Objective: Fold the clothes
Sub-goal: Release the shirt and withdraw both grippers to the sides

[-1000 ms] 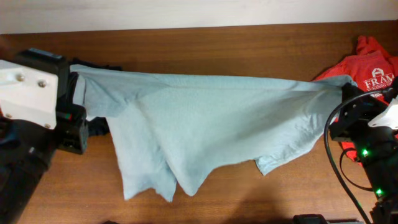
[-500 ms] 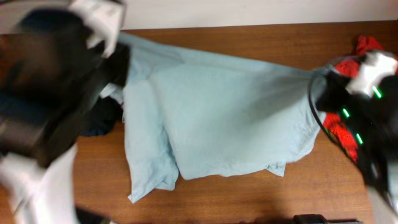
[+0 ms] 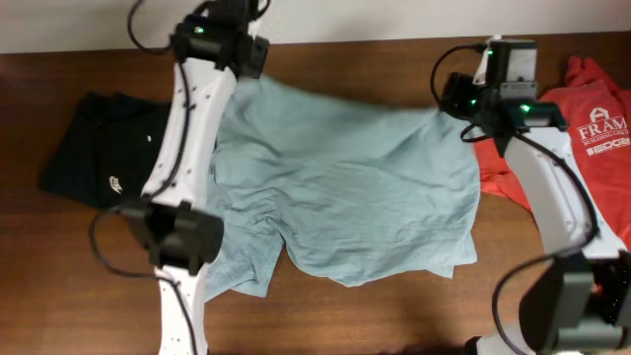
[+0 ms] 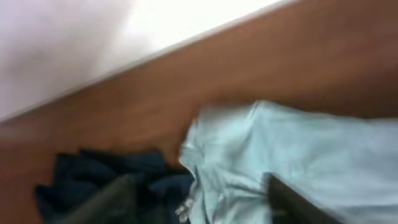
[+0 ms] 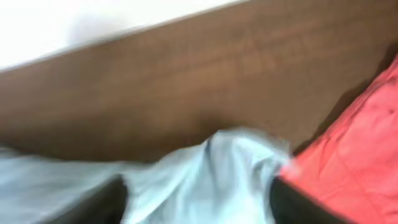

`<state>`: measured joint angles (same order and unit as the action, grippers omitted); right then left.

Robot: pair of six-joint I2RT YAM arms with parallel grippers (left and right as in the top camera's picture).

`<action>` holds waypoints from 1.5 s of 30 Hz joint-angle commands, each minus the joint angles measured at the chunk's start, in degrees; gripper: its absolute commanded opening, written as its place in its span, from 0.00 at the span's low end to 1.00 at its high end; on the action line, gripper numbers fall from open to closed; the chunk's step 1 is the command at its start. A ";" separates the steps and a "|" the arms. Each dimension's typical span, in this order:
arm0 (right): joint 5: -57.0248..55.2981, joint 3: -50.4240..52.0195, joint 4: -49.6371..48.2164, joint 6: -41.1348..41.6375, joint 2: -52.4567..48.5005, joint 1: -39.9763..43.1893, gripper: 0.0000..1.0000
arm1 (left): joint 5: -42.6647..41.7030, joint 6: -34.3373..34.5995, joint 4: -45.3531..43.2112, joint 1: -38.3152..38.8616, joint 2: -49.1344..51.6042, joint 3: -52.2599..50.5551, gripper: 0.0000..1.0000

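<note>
- My left gripper (image 4: pixel 199 208) hangs over the far edge of the table (image 3: pixel 375 59) with its jaws spread wide, clasping nothing. A rumpled corner of the pale grey-blue T-shirt (image 4: pixel 267 155) lies on the wood between its dark fingers (image 4: pixel 109 199).
- My right gripper (image 5: pixel 196 205) is likewise spread wide and empty in a blurred view, with another bunched corner of the same shirt lying between its fingers (image 5: pixel 292 202).
- Seen from overhead, the two arms reach to the shirt's far corners, one at each side.
- The shirt lies spread and wrinkled across the middle of the table, its near left part bunched.
- A red T-shirt (image 3: pixel 592 108) with white lettering lies at the right, touching the pale shirt's edge.
- A navy T-shirt (image 3: pixel 94 163) with a small white logo lies at the left, just beside my left arm.
</note>
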<state>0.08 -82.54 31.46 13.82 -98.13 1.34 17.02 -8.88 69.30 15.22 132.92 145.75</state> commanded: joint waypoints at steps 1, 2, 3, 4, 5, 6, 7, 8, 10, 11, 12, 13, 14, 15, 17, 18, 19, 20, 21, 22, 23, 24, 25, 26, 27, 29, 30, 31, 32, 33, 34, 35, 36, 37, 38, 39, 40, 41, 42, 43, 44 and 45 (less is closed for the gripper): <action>-0.17 -0.46 1.73 -0.15 1.73 2.19 0.86 | 2.54 0.02 2.21 -1.03 -1.68 0.57 0.97; -0.13 -0.46 2.82 -0.11 2.25 2.95 0.87 | 3.67 0.02 3.32 -1.31 -2.12 0.79 0.98; -0.11 -0.46 4.13 -0.09 2.89 3.76 0.88 | 4.76 0.02 4.72 -1.68 -2.82 1.16 0.99; -0.11 -0.46 6.01 -0.09 3.58 4.81 0.88 | 5.31 0.15 6.03 -2.05 -3.50 1.49 0.99; -0.13 -0.48 7.54 -0.09 4.04 5.64 0.88 | 5.29 0.37 7.50 -2.58 -4.55 1.77 0.99; -0.13 -0.46 10.05 -0.07 4.44 6.95 0.84 | 5.29 1.09 8.83 -3.19 -5.88 1.79 0.99; -0.13 -0.46 11.98 -0.04 4.50 7.98 0.78 | 5.29 1.79 10.03 -3.80 -6.99 1.79 0.99; -0.13 -0.44 14.64 0.17 4.44 9.55 0.69 | 5.29 2.45 11.61 -4.61 -8.44 1.79 0.99; -0.13 -0.11 17.94 1.03 3.48 12.31 0.45 | 5.22 3.58 14.19 -6.29 -11.06 1.79 0.99; -0.15 0.13 18.91 1.75 2.86 13.53 0.33 | 5.03 4.02 15.15 -6.99 -12.02 1.79 0.99; -0.11 0.46 19.65 2.47 1.95 15.10 0.23 | 4.74 4.92 16.52 -8.00 -13.49 1.79 0.99; -0.02 0.83 20.15 3.06 0.94 16.63 0.15 | 4.55 5.79 17.75 -8.90 -14.78 1.79 0.99; 0.79 1.27 20.44 3.17 -0.22 18.10 0.08 | 3.61 6.23 19.23 -10.03 -16.24 1.79 0.99; 2.51 1.64 20.59 3.17 -1.46 19.47 0.04 | 2.21 6.34 20.44 -11.04 -17.55 1.79 0.99; 6.80 2.10 21.16 3.10 -4.31 21.64 0.04 | -2.32 6.34 22.71 -13.46 -20.20 1.79 0.99; 8.52 2.21 21.53 3.04 -5.99 22.38 0.04 | -4.68 6.34 23.50 -14.64 -21.31 1.79 0.99; 9.94 2.19 21.73 2.91 -7.61 22.86 0.04 | -7.34 6.32 24.35 -15.98 -22.47 1.79 0.99; 11.34 2.21 21.86 2.91 -9.18 23.15 0.04 | -9.20 6.32 24.92 -17.05 -23.39 1.79 0.99; 12.96 2.21 21.79 2.86 -10.64 23.17 0.04 | -10.75 6.32 25.55 -18.21 -24.30 1.79 0.99; 15.19 2.21 21.40 1.64 -12.20 23.10 0.04 | -11.61 6.32 26.08 -19.19 -25.07 1.79 0.99; 16.70 2.21 20.81 0.74 -13.49 22.93 0.04 | -11.89 6.34 26.56 -19.98 -25.70 1.79 0.99; 17.59 2.21 20.17 0.46 -14.78 22.64 0.04 | -11.87 6.32 26.86 -20.52 -26.10 1.79 0.99; 18.01 2.21 19.63 0.55 -15.96 22.45 0.04 | -11.89 6.34 27.04 -20.94 -26.45 1.79 0.99; 18.21 2.21 18.99 0.55 -17.16 22.27 0.04 | -11.89 6.34 27.17 -21.27 -26.67 1.79 0.99; 18.38 2.21 18.47 0.57 -18.36 22.16 0.04 | -11.89 6.34 27.23 -21.38 -26.80 1.79 0.99; 18.36 2.21 17.22 0.57 -20.68 22.21 0.04 | -11.89 6.34 27.39 -21.40 -26.82 1.79 0.99; 18.08 2.21 16.35 0.55 -21.86 22.34 0.04 | -11.91 6.34 27.39 -21.40 -26.82 1.79 0.99; 17.05 2.21 15.45 0.57 -22.86 22.47 0.04 | -11.93 6.34 27.39 -21.40 -26.82 1.77 0.99; 15.37 2.21 14.60 0.57 -23.76 22.67 0.04 | -11.93 6.34 27.39 -21.33 -26.82 1.77 0.99; 13.14 2.21 13.79 0.70 -24.50 22.91 0.04 | -11.93 6.34 27.39 -21.27 -26.82 1.77 0.99; 10.25 2.19 13.16 1.77 -25.16 23.26 0.04 | -11.93 6.34 27.39 -21.27 -26.84 1.77 0.99; 7.21 2.19 12.79 3.02 -25.51 23.82 0.04 | -11.91 6.34 27.39 -21.27 -26.84 1.77 0.99; 4.31 2.19 12.52 3.69 -25.68 24.52 0.04 | -11.91 6.34 27.39 -21.27 -26.84 1.77 0.99; 1.90 2.19 12.15 4.11 -25.68 25.40 0.04 | -11.93 6.34 27.39 -21.27 -26.88 1.77 0.99; -0.09 1.99 11.98 4.24 -25.66 26.45 0.04 | -11.93 6.34 27.39 -21.27 -26.99 1.77 0.99; -1.20 1.60 12.00 4.24 -25.66 27.41 0.04 | -11.93 6.34 27.39 -21.29 -27.12 1.77 0.99; -1.92 1.07 12.04 4.24 -25.66 28.65 0.04 | -11.91 6.34 27.39 -21.29 -27.28 1.77 0.99; -2.05 0.35 12.09 4.24 -25.66 30.18 0.04 | -11.91 6.34 27.39 -21.29 -27.43 1.79 0.99; -2.01 -0.37 12.31 4.26 -25.66 31.39 0.04 | -11.91 6.32 27.39 -21.29 -27.58 1.77 0.99; -1.62 -1.29 12.66 4.26 -25.66 32.74 0.04 | -11.91 6.32 27.39 -21.29 -27.69 1.77 0.99; -0.61 -2.27 12.85 4.22 -25.66 34.10 0.04 | -11.91 6.32 27.39 -21.29 -27.74 1.77 0.99; 0.57 -3.39 13.27 4.24 -25.66 35.47 0.04 | -11.91 6.32 27.39 -21.29 -27.74 1.77 0.99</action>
<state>6.81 -84.38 43.90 17.10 -120.97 31.88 5.80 -3.36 96.64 -5.96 106.39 147.02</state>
